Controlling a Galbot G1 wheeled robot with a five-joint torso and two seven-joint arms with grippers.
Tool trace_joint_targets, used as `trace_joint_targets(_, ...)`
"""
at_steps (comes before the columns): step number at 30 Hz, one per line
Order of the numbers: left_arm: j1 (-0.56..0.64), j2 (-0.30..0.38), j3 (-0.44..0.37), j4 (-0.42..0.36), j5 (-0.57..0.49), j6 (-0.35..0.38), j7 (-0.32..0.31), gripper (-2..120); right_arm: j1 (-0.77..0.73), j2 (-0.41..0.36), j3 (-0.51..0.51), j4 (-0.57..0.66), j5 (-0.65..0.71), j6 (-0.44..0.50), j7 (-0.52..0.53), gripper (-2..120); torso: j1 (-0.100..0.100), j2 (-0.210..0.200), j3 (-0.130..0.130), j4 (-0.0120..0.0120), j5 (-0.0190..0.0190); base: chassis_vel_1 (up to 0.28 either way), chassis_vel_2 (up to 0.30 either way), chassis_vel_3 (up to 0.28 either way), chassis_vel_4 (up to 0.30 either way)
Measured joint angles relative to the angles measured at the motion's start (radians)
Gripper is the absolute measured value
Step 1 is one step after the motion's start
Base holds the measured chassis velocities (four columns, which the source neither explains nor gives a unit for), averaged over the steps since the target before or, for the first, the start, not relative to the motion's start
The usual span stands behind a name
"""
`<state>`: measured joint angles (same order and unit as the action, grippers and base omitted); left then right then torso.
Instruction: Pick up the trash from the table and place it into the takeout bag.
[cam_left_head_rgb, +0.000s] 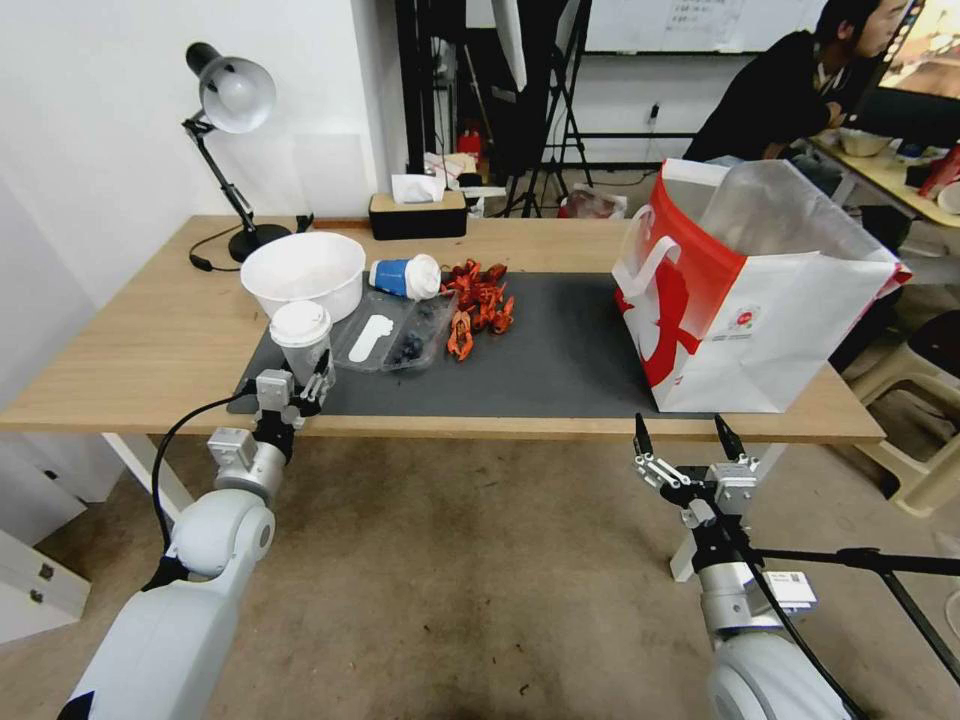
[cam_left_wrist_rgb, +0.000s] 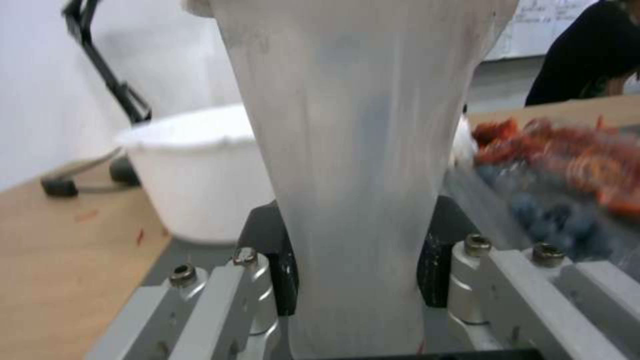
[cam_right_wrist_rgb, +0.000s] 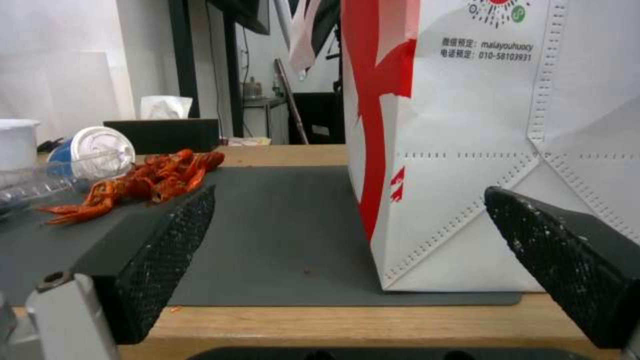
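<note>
A white-lidded clear cup (cam_left_head_rgb: 300, 335) stands upright at the front left corner of the dark mat (cam_left_head_rgb: 560, 365). My left gripper (cam_left_head_rgb: 297, 388) is shut on its lower part; in the left wrist view the cup (cam_left_wrist_rgb: 353, 150) sits between both black pads (cam_left_wrist_rgb: 285, 280). On the mat lie a blue-and-white cup (cam_left_head_rgb: 405, 277) on its side, red crayfish shells (cam_left_head_rgb: 478, 300) and a clear tray (cam_left_head_rgb: 395, 343). The red and white takeout bag (cam_left_head_rgb: 745, 300) stands open at the mat's right end. My right gripper (cam_left_head_rgb: 685, 437) hangs open just before the table edge, facing the bag (cam_right_wrist_rgb: 480, 125).
A white bowl (cam_left_head_rgb: 303, 272) stands behind the held cup. A desk lamp (cam_left_head_rgb: 232, 110) and a tissue box (cam_left_head_rgb: 417, 212) are at the back of the wooden table (cam_left_head_rgb: 130, 330). The mat between the shells and the bag is bare.
</note>
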<state>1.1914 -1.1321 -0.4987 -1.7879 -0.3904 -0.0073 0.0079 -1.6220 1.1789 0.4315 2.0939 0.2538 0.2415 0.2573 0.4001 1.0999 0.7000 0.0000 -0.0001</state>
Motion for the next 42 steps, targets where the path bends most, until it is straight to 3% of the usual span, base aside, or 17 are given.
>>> trace_joint_targets(5, -0.013, 0.050, 0.007, -0.073, -0.027, 0.000, 0.008, 34, 0.002, 0.001, 0.000, 0.000, -0.001, 0.000, 0.000, 100, 0.000, 0.000, 0.000, 0.0001, 0.0000, 0.000, 0.000, 0.000, 0.000)
trace_joint_targets(8, -0.038, 0.114, 0.028, -0.118, -0.096, 0.001, 0.035, 35, 0.002, 0.002, 0.000, 0.003, -0.001, -0.001, 0.000, 100, 0.000, 0.000, 0.000, -0.0001, 0.0001, 0.000, 0.000, 0.000, 0.000)
trace_joint_targets(15, -0.116, 0.224, 0.070, -0.136, -0.226, -0.018, 0.113, 35, 0.002, 0.001, 0.000, 0.007, -0.002, -0.005, 0.001, 100, 0.000, 0.000, 0.000, 0.0000, 0.0000, 0.000, 0.000, 0.000, 0.000)
trace_joint_targets(21, -0.260, 0.302, 0.179, -0.109, -0.331, -0.038, 0.154, 21, 0.002, 0.002, 0.000, 0.012, -0.006, -0.013, 0.004, 100, 0.000, 0.000, 0.000, 0.0000, 0.0001, 0.000, 0.000, 0.000, 0.000)
trace_joint_targets(24, -0.290, 0.308, 0.203, -0.099, -0.339, -0.038, 0.155, 23, 0.002, 0.002, 0.001, 0.013, -0.006, -0.015, 0.005, 100, 0.000, 0.000, 0.000, -0.0001, 0.0000, 0.000, 0.000, 0.000, 0.000)
trace_joint_targets(30, -0.480, 0.327, 0.373, -0.034, -0.370, -0.036, 0.145, 34, -0.002, 0.007, 0.007, 0.016, -0.013, -0.017, 0.009, 100, 0.000, 0.000, 0.000, 0.0000, 0.0002, 0.000, 0.000, 0.000, 0.000)
trace_joint_targets(36, -0.616, 0.317, 0.512, 0.012, -0.401, -0.031, 0.132, 36, -0.003, 0.013, 0.010, 0.016, -0.018, -0.018, 0.011, 100, 0.000, 0.000, 0.000, 0.0000, 0.0003, 0.000, 0.000, 0.000, 0.000)
trace_joint_targets(42, -0.709, 0.299, 0.584, 0.043, -0.425, -0.021, 0.126, 37, -0.006, 0.016, 0.013, 0.016, -0.019, -0.018, 0.012, 100, 0.000, 0.000, 0.000, 0.0001, 0.0001, 0.000, 0.000, 0.000, 0.000)
